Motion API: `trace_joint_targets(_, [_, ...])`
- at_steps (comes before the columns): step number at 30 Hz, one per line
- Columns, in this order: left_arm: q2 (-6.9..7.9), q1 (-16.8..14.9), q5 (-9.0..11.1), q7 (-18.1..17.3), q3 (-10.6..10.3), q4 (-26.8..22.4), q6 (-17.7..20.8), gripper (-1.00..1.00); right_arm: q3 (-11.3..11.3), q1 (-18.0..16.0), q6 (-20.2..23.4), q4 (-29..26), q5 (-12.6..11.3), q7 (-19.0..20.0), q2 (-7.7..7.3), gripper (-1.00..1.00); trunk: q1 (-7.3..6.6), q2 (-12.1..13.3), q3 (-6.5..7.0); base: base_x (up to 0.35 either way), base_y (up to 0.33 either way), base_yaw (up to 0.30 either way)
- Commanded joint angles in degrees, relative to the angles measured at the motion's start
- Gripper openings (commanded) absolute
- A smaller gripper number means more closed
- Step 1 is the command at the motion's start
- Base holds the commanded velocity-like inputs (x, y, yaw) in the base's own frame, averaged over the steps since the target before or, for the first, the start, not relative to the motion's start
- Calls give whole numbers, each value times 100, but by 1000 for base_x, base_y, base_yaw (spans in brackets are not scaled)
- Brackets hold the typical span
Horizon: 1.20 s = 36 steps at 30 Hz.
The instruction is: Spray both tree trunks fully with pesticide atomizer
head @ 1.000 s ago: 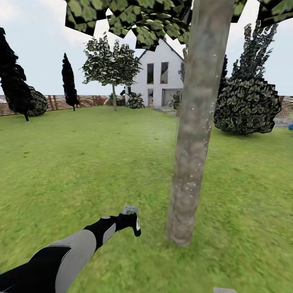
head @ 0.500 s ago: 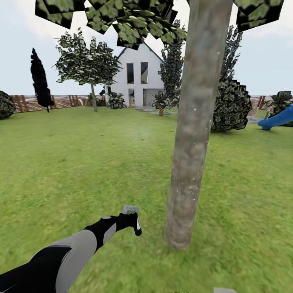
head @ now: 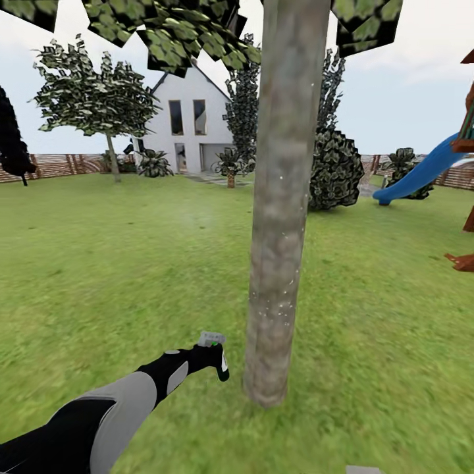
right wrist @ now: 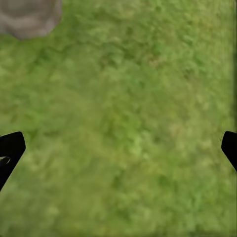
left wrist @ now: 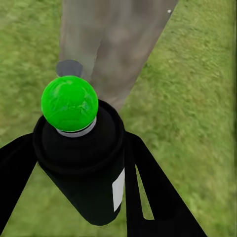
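My left gripper (head: 214, 359) is shut on the pesticide atomizer (head: 212, 340), a dark bottle with a pale head and a green dot. In the left wrist view the atomizer (left wrist: 81, 163) sits between the black fingers (left wrist: 148, 182), its green dot facing the tree trunk (left wrist: 108, 44) just ahead. That grey-brown trunk (head: 280, 217), flecked with white specks, rises just right of the atomizer in the head view. The second tree (head: 95, 99) stands far off at the back left by the fence. My right gripper (right wrist: 118, 150) is open over grass, with the trunk base (right wrist: 29, 17) at that view's edge.
A white house (head: 187, 122) stands beyond the lawn. A dark round bush (head: 336, 171) is behind the trunk. A blue slide (head: 421, 174) and the brown play tower (head: 469, 131) are at the right. A slat fence (head: 59, 164) lines the back.
The camera has swung to the right, so the trunk and house sit further left and the slide and play tower have come into view. The left arm keeps its pose with the atomizer.
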Motion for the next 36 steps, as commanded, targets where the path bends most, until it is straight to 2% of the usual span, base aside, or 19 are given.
trace_joint_targets(1, [-2, -3, -30, -14, 26, -8, 4, -100, -11, -12, -38, 26, 21, -15, 0, 100, 2, -5, -7, 101, 21, -300])
trace_joint_targets(11, [-5, -3, -24, -14, 31, -11, 3, -100, -12, -12, -38, 26, 22, -15, 0, 100, 2, -5, -7, 10, 4, -286])
trace_joint_targets(18, [-13, -3, -24, -14, 28, -9, 5, -100, -12, -12, -45, 26, 21, -15, -13, 100, 2, -5, -7, -170, 0, -31])
trace_joint_targets(21, [-12, -3, -4, -187, -1, -49, 67, -100, -12, -12, -47, 26, 20, -15, -24, 100, 2, -5, -7, -17, 0, -2])
trace_joint_targets(22, [-65, -3, 3, -273, -22, -249, 268, -100, -12, -12, -47, 26, 20, -15, -25, 100, 2, -5, -7, -4, 0, 0])
trace_joint_targets(23, [-103, -3, 6, -306, -27, -586, 629, -100, -12, -12, -47, 26, 20, -15, -26, 100, 2, -5, -7, -3, 0, 0])
trace_joint_targets(24, [-128, -3, 8, -325, -27, -1057, 1170, -100, -12, -12, -47, 26, 20, -15, -26, 100, 2, -5, -7, -2, 0, 0])
trace_joint_targets(25, [-145, -3, 9, -335, -23, -1584, 1790, -100, -12, -12, -47, 26, 20, -15, -26, 100, 2, -5, -7, -1, 0, 0])
trace_joint_targets(26, [-168, -3, 10, -343, -23, -2505, 2779, -100, -12, -12, -47, 26, 20, -15, -25, 100, 2, -5, -7, 0, 0, 0])
trace_joint_targets(28, [-186, -3, 11, -349, -41, -3083, 3234, -100, -12, -12, -47, 26, 20, -15, -21, 100, 2, -5, -7, 0, 0, 0])
trace_joint_targets(30, [-198, -3, 11, -357, -42, -3523, 3431, -100, -12, -12, -47, 26, 20, -15, -19, 100, 2, -5, -7, 0, 0, 0])
trace_joint_targets(33, [-205, -3, 11, -366, -61, -4443, 4328, -100, -12, -9, -47, 26, 20, -15, -18, 100, 2, -5, -7, 0, 0, 0])
trace_joint_targets(34, [-205, -3, 11, -369, -60, -5014, 4848, -100, -12, -8, -47, 26, 20, -15, -18, 100, 2, -5, -7, 0, 0, 0])
trace_joint_targets(35, [-205, -3, 11, -371, -47, -5397, 5127, -100, -12, -7, -47, 26, 20, -15, -18, 100, 2, -5, -7, 0, 0, 0])
trace_joint_targets(36, [-205, -3, 10, -373, -21, -6009, 5464, -100, -12, -7, -47, 26, 20, -15, -20, 100, 2, -5, -7, 0, 0, 0])
